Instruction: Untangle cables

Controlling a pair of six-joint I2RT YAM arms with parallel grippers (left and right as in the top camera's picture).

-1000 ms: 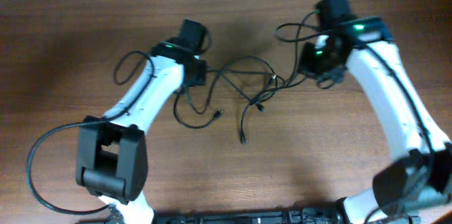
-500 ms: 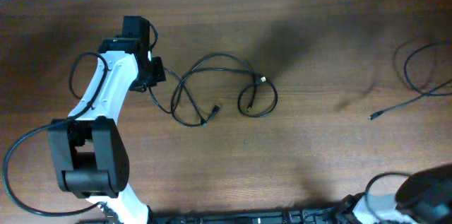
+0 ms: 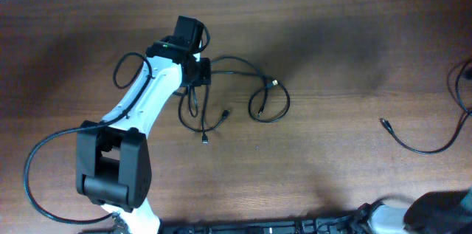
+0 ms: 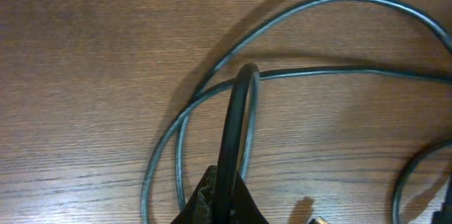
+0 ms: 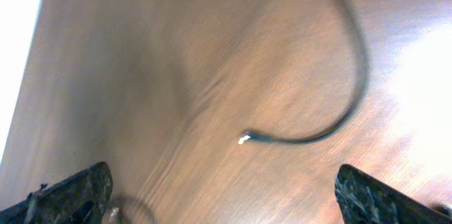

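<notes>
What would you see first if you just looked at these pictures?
The big white and black left arm stretches across the brown table, its left gripper pinching one strand of the tangled cables near the middle. Next comes a lone cable curving by itself at the far right edge, plug end toward the middle.

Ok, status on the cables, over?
Left gripper shut on tangled cables. Right gripper open, empty. Loose cable lying apart, right edge. Nothing blocking.
</notes>
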